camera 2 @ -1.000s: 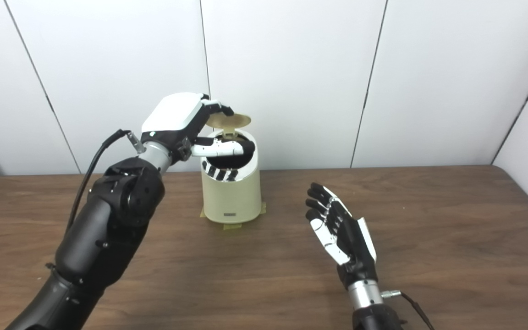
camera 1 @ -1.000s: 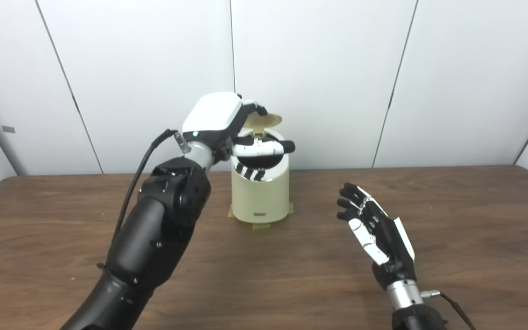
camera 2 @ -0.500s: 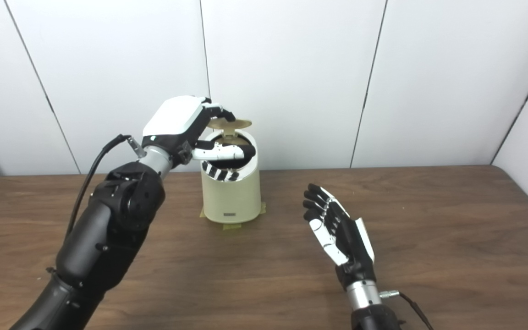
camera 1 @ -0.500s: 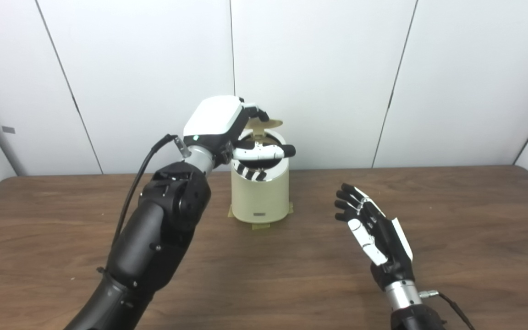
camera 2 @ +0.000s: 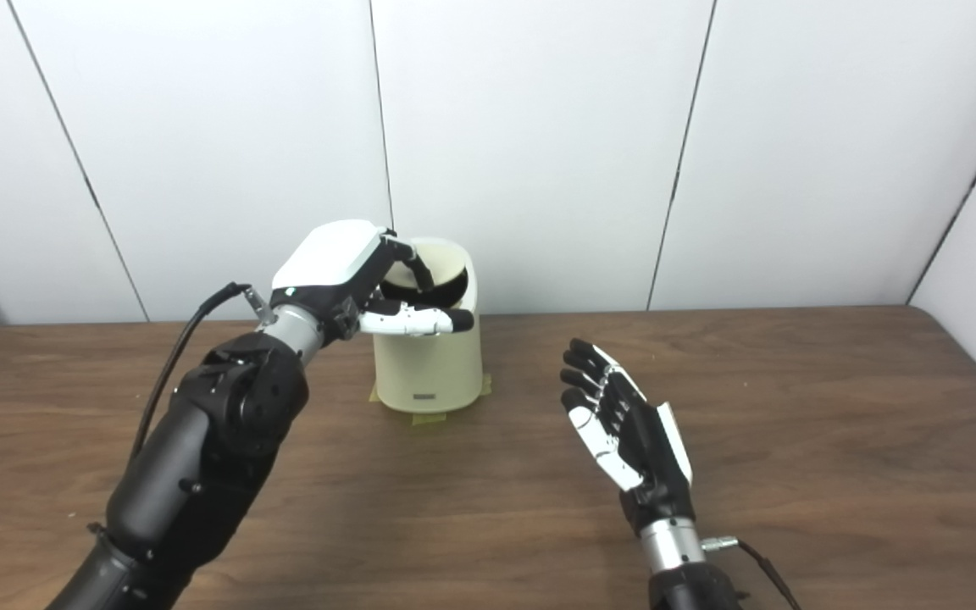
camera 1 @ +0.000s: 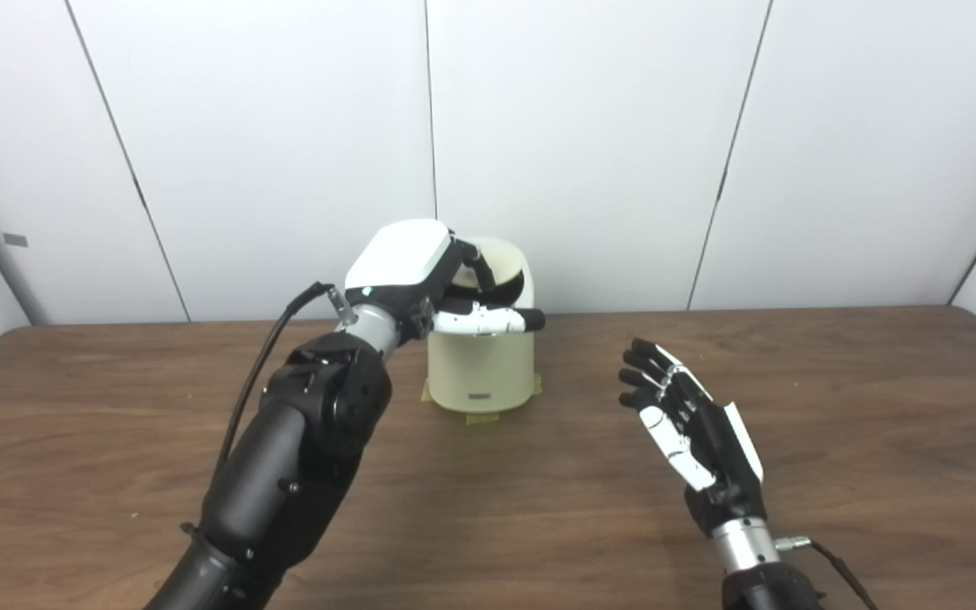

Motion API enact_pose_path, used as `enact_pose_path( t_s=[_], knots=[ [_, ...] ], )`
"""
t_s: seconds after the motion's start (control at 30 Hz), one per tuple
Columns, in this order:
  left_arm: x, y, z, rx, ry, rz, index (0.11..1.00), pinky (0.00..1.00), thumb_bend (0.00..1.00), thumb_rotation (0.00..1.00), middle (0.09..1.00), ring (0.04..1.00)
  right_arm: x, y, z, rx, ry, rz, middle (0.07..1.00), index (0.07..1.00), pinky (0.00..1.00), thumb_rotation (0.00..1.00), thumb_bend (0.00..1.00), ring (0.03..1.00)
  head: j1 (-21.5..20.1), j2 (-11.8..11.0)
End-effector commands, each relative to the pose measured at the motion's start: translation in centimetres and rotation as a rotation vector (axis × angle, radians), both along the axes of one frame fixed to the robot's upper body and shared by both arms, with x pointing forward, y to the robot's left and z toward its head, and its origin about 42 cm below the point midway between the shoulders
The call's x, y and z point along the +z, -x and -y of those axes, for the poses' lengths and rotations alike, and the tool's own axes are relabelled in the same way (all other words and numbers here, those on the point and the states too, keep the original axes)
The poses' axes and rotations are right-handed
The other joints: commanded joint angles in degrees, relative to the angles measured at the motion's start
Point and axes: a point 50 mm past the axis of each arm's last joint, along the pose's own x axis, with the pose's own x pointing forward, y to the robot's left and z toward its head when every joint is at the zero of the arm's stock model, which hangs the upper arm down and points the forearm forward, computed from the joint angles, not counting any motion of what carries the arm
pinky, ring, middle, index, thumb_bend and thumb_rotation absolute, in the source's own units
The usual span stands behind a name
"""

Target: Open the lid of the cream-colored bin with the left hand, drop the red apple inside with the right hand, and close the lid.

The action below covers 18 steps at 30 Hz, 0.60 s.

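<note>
A black cable [camera 1: 263, 373] loops up from the left arm's forearm to its wrist, over the dark wooden counter [camera 1: 878, 407]. The left hand [camera 1: 420, 275] sits at the top of the cream-colored bin [camera 1: 479, 368], which stands upright near the counter's back edge on a patch of yellowish tape [camera 1: 479, 415] that shows at its base. The white back of the hand covers the bin's left rim. Its fingers [camera 2: 416, 267] reach down onto the lid [camera 1: 509, 263], which lies low in the bin's mouth, tilted, with a dark gap showing at its near edge. The thumb [camera 1: 488, 320] stretches out level across the front of the bin, just below the rim, so the hand blocks much of the opening from view. Whether the fingers pinch the lid or only press on it cannot be told. The red apple is not visible anywhere; the bin's inside is hidden.

Well to the right of the bin, the right hand [camera 1: 695, 428] hovers above the counter, palm turned toward the bin, fingers spread and slightly curled, holding nothing. A thin cable [camera 1: 827, 559] leaves its wrist toward the lower right. White wall panels [camera 1: 581, 127] with dark seams stand behind the counter.
</note>
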Motion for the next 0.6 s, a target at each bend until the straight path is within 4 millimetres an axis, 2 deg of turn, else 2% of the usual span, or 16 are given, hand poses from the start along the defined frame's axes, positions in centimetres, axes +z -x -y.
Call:
enact_pose_path(
  t_s=[0.0,0.13,0.23,0.33,0.57],
  knots=[
    [1.7,0.2,0.3,-0.008,0.014,0.066,0.769,1.00,0.97,0.86,0.792,0.916,2.2,-0.8,-0.4,0.013,0.003,0.081,0.840,0.842,0.73,0.57,0.18,0.814,-0.1,0.0],
    [0.8,0.4,0.2,-0.002,0.001,0.052,0.768,1.00,0.97,0.87,0.790,0.917,2.2,-0.8,-0.4,0.012,-0.006,0.077,0.839,0.840,0.73,0.55,0.17,0.815,-0.2,0.1],
    [0.0,0.5,0.1,0.008,-0.014,0.047,0.766,1.00,0.97,0.87,0.785,0.917,2.3,-0.7,-0.3,0.012,0.012,0.076,0.843,0.844,0.72,0.61,0.18,0.818,-0.3,0.3],
    [-0.4,0.4,0.0,0.016,-0.017,0.043,0.764,1.00,0.96,0.86,0.774,0.911,2.3,-0.7,-0.3,0.014,0.015,0.076,0.844,0.845,0.72,0.63,0.17,0.817,-0.3,0.3],
    [-1.3,0.5,-0.2,0.015,-0.025,0.024,0.767,1.00,0.97,0.86,0.767,0.912,2.5,-0.6,-0.4,0.015,0.004,0.073,0.843,0.841,0.72,0.57,0.18,0.814,-0.5,0.7]
  ],
)
